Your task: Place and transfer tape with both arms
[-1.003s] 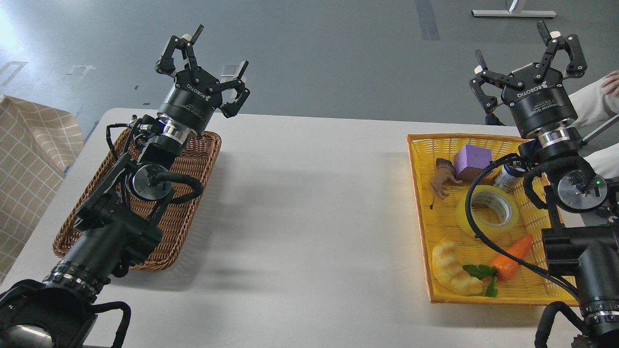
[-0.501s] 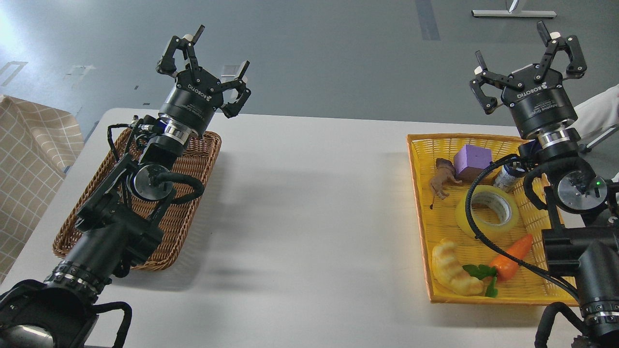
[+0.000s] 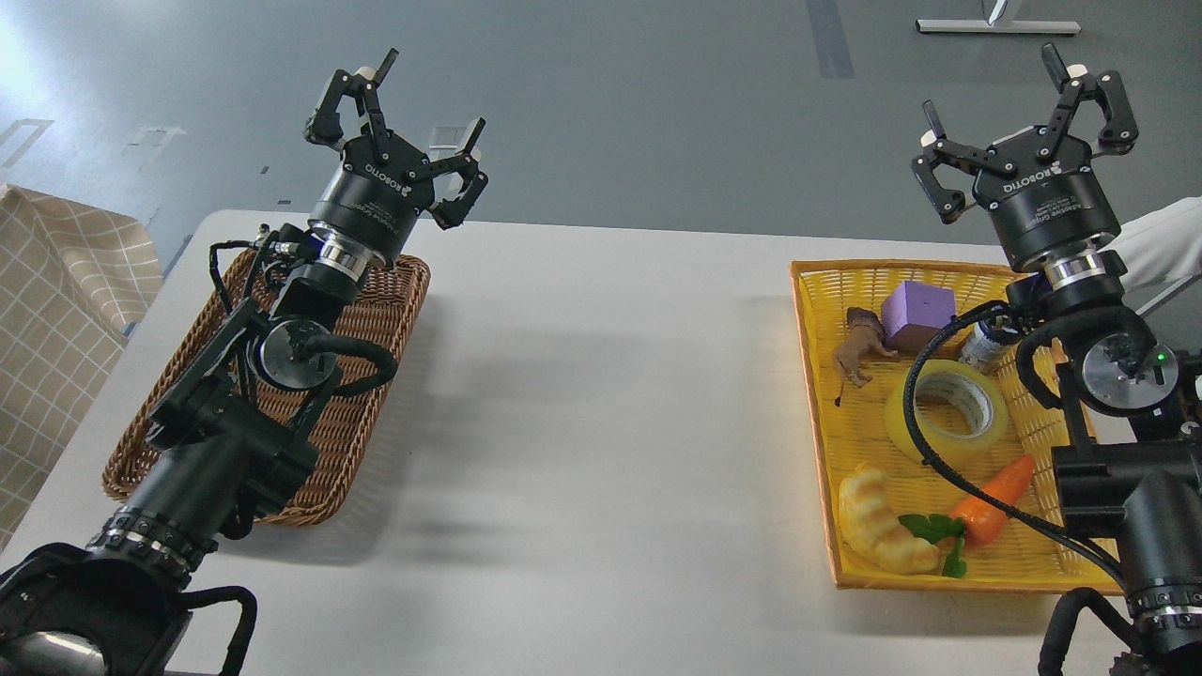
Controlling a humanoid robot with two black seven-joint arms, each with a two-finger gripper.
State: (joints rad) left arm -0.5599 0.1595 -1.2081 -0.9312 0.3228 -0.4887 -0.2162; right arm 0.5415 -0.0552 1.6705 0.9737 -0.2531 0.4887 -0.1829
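The tape (image 3: 947,410), a wide translucent yellow roll with a grey-white core, lies flat in the middle of the yellow basket (image 3: 809,357) at the right. A black cable crosses its near edge. My right gripper (image 3: 1024,122) is open and empty, raised above the basket's far right corner, well above the tape. My left gripper (image 3: 399,127) is open and empty, raised above the far end of the brown wicker basket (image 3: 371,422) at the left.
The yellow basket also holds a purple block (image 3: 916,313), a brown animal toy (image 3: 859,347), a small jar (image 3: 984,345), a toy carrot (image 3: 995,488) and a bread toy (image 3: 883,521). A white table (image 3: 601,422) lies between the baskets. Checked cloth (image 3: 56,310) hangs at the left.
Both arms have barely moved. A person's hand at the right edge has drawn back out of view; the white sleeve still shows.
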